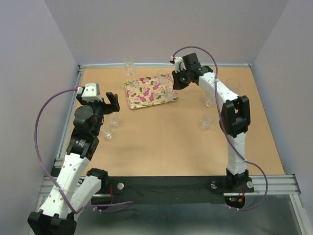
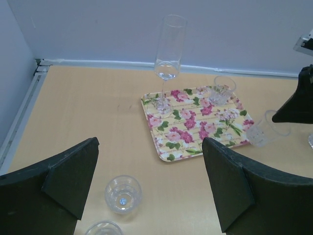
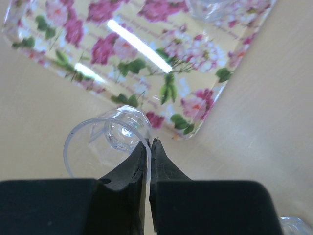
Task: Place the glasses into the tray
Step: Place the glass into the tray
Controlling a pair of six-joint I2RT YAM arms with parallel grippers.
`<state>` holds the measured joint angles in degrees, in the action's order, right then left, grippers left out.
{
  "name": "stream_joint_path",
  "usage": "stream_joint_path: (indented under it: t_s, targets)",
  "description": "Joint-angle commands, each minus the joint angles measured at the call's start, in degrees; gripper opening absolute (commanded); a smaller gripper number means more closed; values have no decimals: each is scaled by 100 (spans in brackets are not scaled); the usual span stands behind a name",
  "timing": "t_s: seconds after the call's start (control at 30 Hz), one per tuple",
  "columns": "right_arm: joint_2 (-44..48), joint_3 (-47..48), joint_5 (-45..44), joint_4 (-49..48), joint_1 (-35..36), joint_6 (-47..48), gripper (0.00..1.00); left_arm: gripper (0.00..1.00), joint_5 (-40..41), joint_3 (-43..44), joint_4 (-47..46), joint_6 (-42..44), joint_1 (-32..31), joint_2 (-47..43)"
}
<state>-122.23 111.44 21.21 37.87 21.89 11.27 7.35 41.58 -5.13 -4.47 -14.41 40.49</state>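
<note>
The flowered tray [image 1: 146,93] lies at the back middle of the table. My right gripper [image 3: 150,142] is shut on the thin wall of a clear glass [image 3: 105,139], which hangs tilted over the tray's near right corner [image 3: 195,125]. From the left wrist, that glass [image 2: 266,129] shows at the tray's right edge. A small tumbler [image 2: 222,90] stands on the tray, and a tall flute [image 2: 167,58] stands at its far left corner. My left gripper [image 2: 150,147] is open above two glasses [image 2: 123,194] [image 2: 103,228] on the table.
More clear glasses [image 1: 209,121] [image 1: 209,100] [image 1: 234,84] stand on the right half of the table, close to the right arm [image 1: 234,117]. Pale walls close the table in at the back and both sides.
</note>
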Motion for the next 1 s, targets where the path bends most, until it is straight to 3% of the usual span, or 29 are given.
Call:
stream_joint_path:
  t_s: [0.0,0.2,0.6,0.9,0.97]
  targets:
    - [-317,720,-1030,-719,52,-1152,0,98,91,-89,-358,87,0,-24]
    - [-749,1081,-1883,-974,61,-1689,1,98,99,-80,-366,104,0,3]
    - [-1364,1609,-2279,-1194,52,-1786,1,98,108,-89,-366,113,0,20]
    - [-1593,1785,-2244,-1264,52,-1786,8,98,108,-89,-358,113,0,38]
    - [-1619,1794,-2235,-1264,61,-1760,15,98,108,-98,-366,122,0,38]
